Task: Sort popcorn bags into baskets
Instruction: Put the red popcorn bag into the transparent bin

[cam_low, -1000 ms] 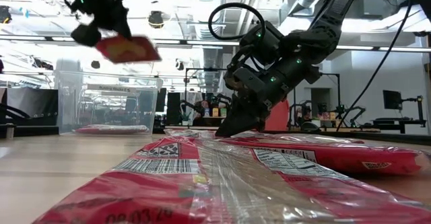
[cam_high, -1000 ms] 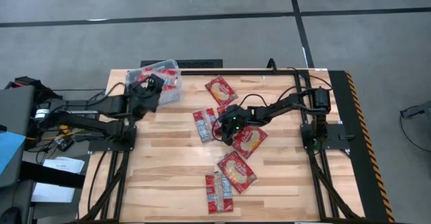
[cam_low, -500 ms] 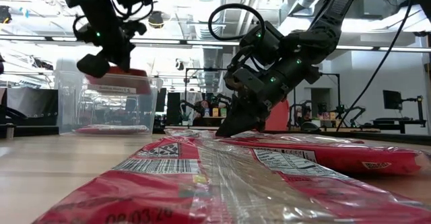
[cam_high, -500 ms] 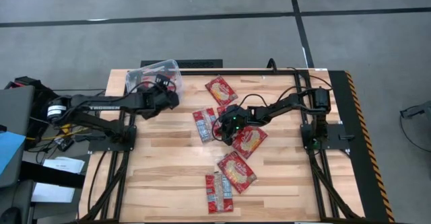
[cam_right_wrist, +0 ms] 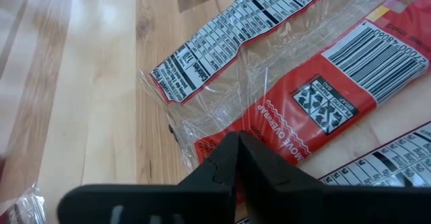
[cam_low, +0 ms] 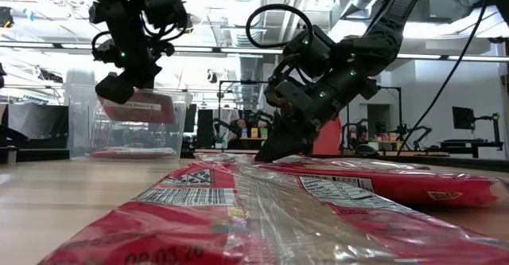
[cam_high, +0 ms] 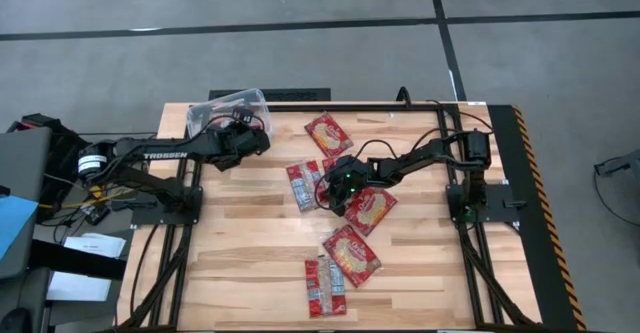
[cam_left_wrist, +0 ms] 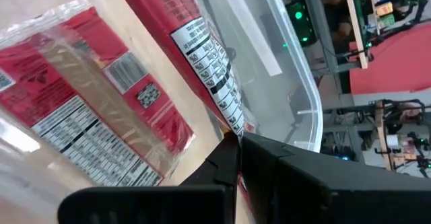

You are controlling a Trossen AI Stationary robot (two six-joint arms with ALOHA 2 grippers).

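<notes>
The clear tub [cam_high: 205,108] stands at the table's far left corner, with a red packet lying flat on its floor [cam_left_wrist: 87,109]. My left gripper [cam_high: 250,138] is over the tub's right part, shut on a red popcorn bag [cam_low: 145,106] that sits just below the rim [cam_low: 127,88]. My right gripper [cam_high: 335,195] is down at mid-table, shut on a red bag with a barcode [cam_right_wrist: 303,103]. Several more bags lie flat on the wood: [cam_high: 328,133], [cam_high: 368,209], [cam_high: 351,255], [cam_high: 325,286]. My left gripper pinches the bag by one end [cam_left_wrist: 232,126] between its two fingers, coming slanting down from above. The bag is lifted clear and juts out past the fingertips, tilted, inside the tub walls. My right gripper pinches the bag's sealed edge [cam_right_wrist: 222,133], slanting down from the table's right. The bag lies flat on the table.
The tub's walls [cam_left_wrist: 296,69] stand close around my left gripper. Another bag [cam_right_wrist: 222,22] lies against the one my right gripper has. Bare wood lies at the table's left and near-left [cam_high: 240,243]. A black and yellow strip [cam_high: 535,193] marks the right edge.
My left gripper moved toward the table's right over the tub and came down, carrying its bag from well above the rim to just below it. The right gripper stayed still.
</notes>
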